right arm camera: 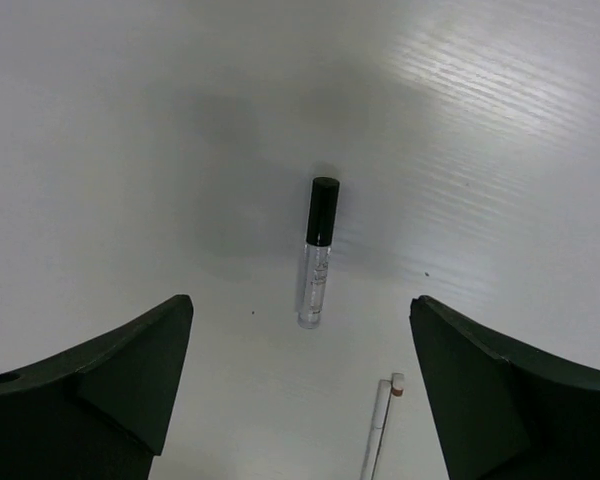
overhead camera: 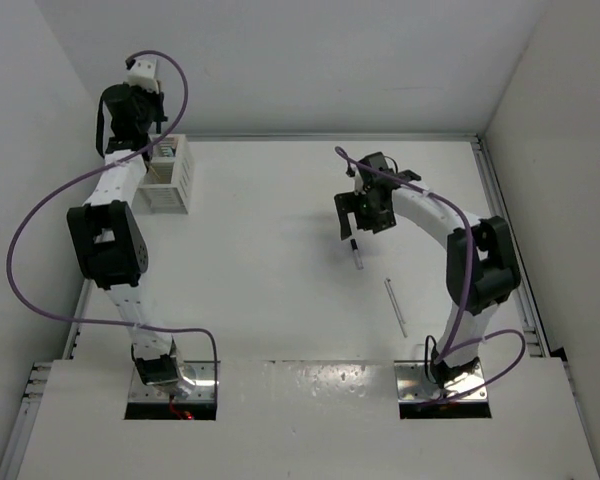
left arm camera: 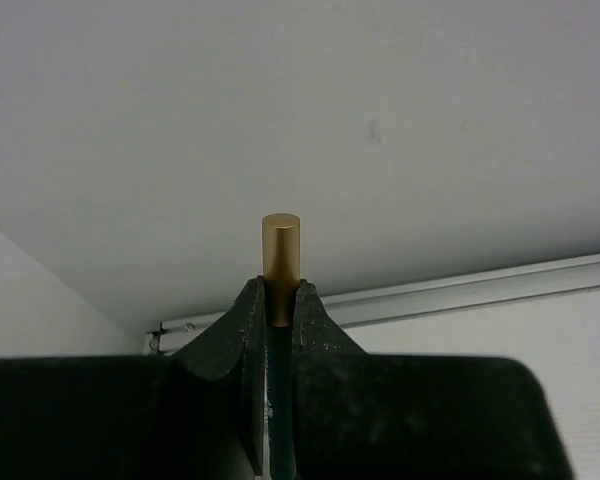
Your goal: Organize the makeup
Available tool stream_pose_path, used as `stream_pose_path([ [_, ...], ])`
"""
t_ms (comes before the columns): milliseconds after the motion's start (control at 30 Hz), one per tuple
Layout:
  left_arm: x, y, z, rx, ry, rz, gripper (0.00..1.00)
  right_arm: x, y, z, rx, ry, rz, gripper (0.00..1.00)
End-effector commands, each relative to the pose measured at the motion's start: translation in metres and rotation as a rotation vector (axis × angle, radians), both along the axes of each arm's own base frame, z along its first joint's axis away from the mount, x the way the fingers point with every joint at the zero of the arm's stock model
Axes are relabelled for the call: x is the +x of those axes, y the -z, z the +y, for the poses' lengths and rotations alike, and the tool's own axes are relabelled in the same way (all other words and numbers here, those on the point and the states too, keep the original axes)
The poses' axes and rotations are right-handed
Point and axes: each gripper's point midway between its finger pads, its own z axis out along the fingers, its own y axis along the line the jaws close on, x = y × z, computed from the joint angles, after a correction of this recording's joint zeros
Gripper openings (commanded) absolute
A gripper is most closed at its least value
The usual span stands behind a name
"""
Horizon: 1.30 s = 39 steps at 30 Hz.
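My left gripper (left arm camera: pixel 280 292) is shut on a dark makeup pencil whose gold end (left arm camera: pixel 280 250) sticks out past the fingertips. In the top view this gripper (overhead camera: pixel 156 146) hangs over the far end of the white slatted box (overhead camera: pixel 172 186). My right gripper (overhead camera: pixel 364 222) stands open above the table. Between its fingers, lower down on the table, lies a clear tube with a black cap (right arm camera: pixel 318 255), also seen from above (overhead camera: pixel 357 256). The right gripper (right arm camera: pixel 300 305) holds nothing. A thin white pencil (right arm camera: pixel 379 435) (overhead camera: pixel 396 307) lies nearer the arm's base.
The box stands at the table's far left corner, against the left wall. A metal rail (overhead camera: pixel 505 230) runs along the right edge of the table. Purple cables (overhead camera: pixel 40 215) loop off both arms.
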Motion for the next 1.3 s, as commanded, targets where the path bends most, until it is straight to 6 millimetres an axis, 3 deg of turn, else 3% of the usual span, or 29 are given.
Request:
stream_pose_path([
  [0, 0.012, -0.034, 0.014, -0.029, 0.019, -0.128, 0.0, 0.008, 0.002, 0.022, 0.038, -0.016, -0.005, 0.9],
  [67, 0.027, -0.005, 0.018, -0.033, 0.034, -0.093, 0.0, 0.005, 0.01, 0.022, 0.039, -0.007, 0.027, 0.9],
  [267, 0.044, 0.028, 0.014, -0.106, 0.069, -0.055, 0.0, -0.008, 0.027, 0.024, 0.028, -0.01, 0.087, 0.9],
  [367, 0.045, 0.054, 0.016, -0.106, 0.056, -0.021, 0.0, -0.011, 0.034, 0.02, 0.012, 0.006, 0.103, 0.9],
  [400, 0.042, 0.068, 0.025, -0.112, 0.026, -0.002, 0.0, -0.011, 0.035, 0.021, 0.012, 0.007, 0.098, 0.9],
  [533, 0.039, 0.093, 0.032, -0.124, -0.021, 0.04, 0.0, -0.005, 0.045, 0.019, -0.024, 0.003, 0.106, 0.9],
  [700, 0.026, 0.103, 0.033, -0.092, -0.036, 0.053, 0.0, 0.005, 0.056, 0.02, -0.06, 0.001, 0.123, 0.84],
  [833, 0.022, 0.117, 0.041, -0.076, -0.056, 0.086, 0.17, 0.003, 0.066, 0.014, -0.095, 0.0, 0.144, 0.78],
  [867, 0.022, 0.117, 0.041, -0.076, -0.056, 0.086, 0.31, 0.002, 0.068, 0.014, -0.101, -0.007, 0.152, 0.77],
  [933, 0.02, 0.124, 0.04, -0.082, -0.057, 0.116, 0.43, 0.003, 0.074, 0.008, -0.131, 0.0, 0.162, 0.68],
  [967, 0.021, 0.113, 0.041, -0.078, -0.057, 0.095, 0.5, 0.004, 0.073, 0.006, -0.141, 0.006, 0.163, 0.65],
  [1133, 0.022, 0.077, 0.04, -0.048, -0.022, 0.103, 0.59, 0.003, 0.08, 0.0, -0.159, 0.036, 0.186, 0.52],
  [1267, 0.008, 0.039, 0.031, 0.029, 0.031, 0.068, 0.62, 0.002, 0.083, -0.003, -0.159, 0.048, 0.196, 0.25],
])
